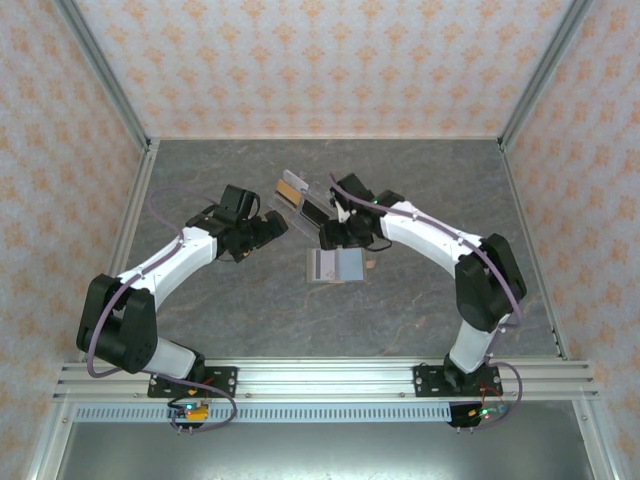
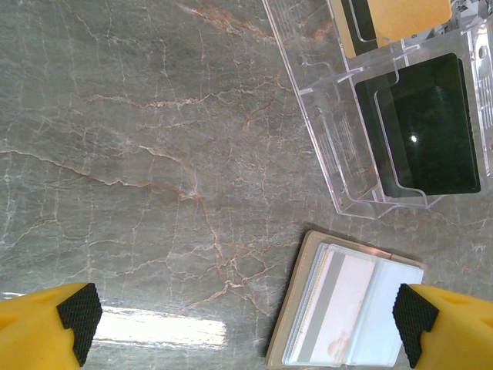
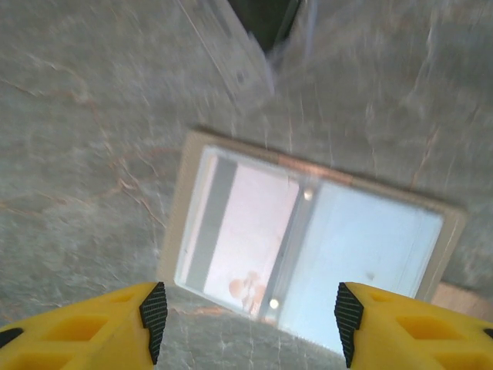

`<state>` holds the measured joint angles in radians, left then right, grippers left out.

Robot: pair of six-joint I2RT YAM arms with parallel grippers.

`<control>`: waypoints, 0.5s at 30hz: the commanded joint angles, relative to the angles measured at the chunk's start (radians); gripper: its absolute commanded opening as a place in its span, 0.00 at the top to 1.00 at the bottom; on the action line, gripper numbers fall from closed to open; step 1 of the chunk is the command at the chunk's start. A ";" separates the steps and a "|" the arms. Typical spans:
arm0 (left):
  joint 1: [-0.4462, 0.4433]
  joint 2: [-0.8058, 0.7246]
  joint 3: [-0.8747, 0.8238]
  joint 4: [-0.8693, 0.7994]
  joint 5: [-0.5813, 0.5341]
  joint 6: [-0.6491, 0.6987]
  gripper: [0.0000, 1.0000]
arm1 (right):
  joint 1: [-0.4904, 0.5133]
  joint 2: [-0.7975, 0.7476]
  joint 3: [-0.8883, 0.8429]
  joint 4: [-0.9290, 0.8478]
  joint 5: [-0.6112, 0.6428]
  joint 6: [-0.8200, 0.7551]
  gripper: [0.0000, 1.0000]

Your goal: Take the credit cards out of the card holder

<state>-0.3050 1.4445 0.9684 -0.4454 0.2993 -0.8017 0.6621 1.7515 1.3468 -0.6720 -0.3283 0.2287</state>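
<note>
Nearest the arms, about the middle of the tabletop (image 1: pixel 250 310), the card holder lies open and flat. Clear sleeves with pale cards sit inside its tan cover, whose rim shows around them in the right wrist view (image 3: pixel 308 247).

The right gripper (image 3: pixel 250 320) hangs just over this holder, jaws parted with nothing between them; the picture is smeared by motion. The left gripper (image 2: pixel 245 324) is spread wide and empty, over bare table just to the left of the holder (image 2: pixel 347 312).

Just beyond the holder, toward the far edge, lies an organizer box (image 2: pixel 339 146). It is clear plastic with several compartments. The nearest one holds a black card (image 2: pixel 427 127), perhaps two overlapped. The next one holds a tan-orange card (image 2: pixel 400 19).

The holder's cards look light, stiff and slick. They should not bend or break under a pinch, but they could slip from the pads or come out two together. The best hold is likely a card's edge at the sleeve's opening, pinched across the faces. The holder itself looks light and may slide or lift with the card, so bracing it with the free gripper seems wise.
</note>
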 commanded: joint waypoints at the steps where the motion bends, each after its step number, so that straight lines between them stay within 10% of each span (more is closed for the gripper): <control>1: 0.007 0.026 0.028 -0.007 0.011 0.024 0.00 | 0.002 0.019 -0.024 0.026 0.042 0.075 0.39; 15: 0.007 0.063 0.006 0.021 0.077 0.033 0.00 | 0.013 0.206 0.092 -0.055 0.080 0.099 0.47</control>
<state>-0.3050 1.4914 0.9745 -0.4374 0.3557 -0.7937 0.6670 1.9331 1.3895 -0.6796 -0.2924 0.3038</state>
